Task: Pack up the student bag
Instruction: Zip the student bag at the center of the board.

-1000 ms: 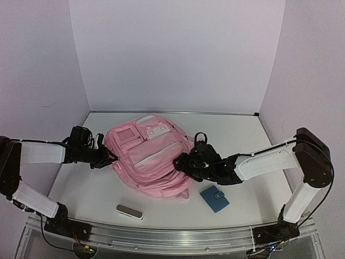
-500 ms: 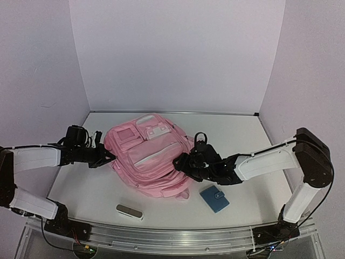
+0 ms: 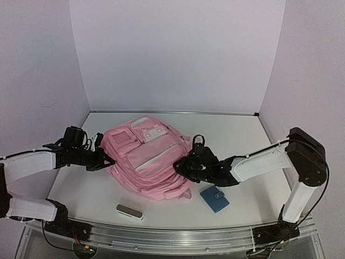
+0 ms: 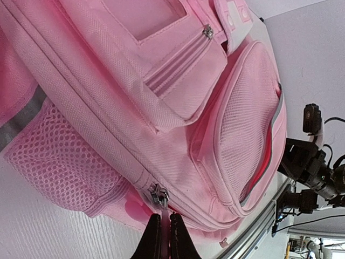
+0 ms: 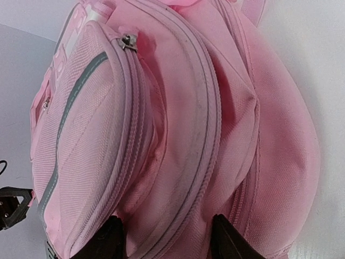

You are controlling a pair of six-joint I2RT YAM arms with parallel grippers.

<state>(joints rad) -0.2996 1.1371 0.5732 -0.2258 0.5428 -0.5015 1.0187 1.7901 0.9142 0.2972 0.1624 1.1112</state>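
Observation:
The pink student bag (image 3: 145, 159) lies flat in the middle of the table, front pockets up. My left gripper (image 3: 110, 161) is at its left edge. In the left wrist view it (image 4: 163, 237) is shut on the pink zip pull (image 4: 163, 221) that hangs from the metal slider (image 4: 158, 195) of the main zip. My right gripper (image 3: 180, 166) is at the bag's right edge. In the right wrist view it (image 5: 167, 243) is open, its fingertips (image 5: 110, 240) wide apart with a bulge of the bag's side (image 5: 178, 140) between them.
A blue wallet (image 3: 214, 198) lies on the table just right of the bag's near corner, in front of my right gripper. A small grey case (image 3: 130, 211) lies near the front edge. White walls enclose the table on the left, back and right.

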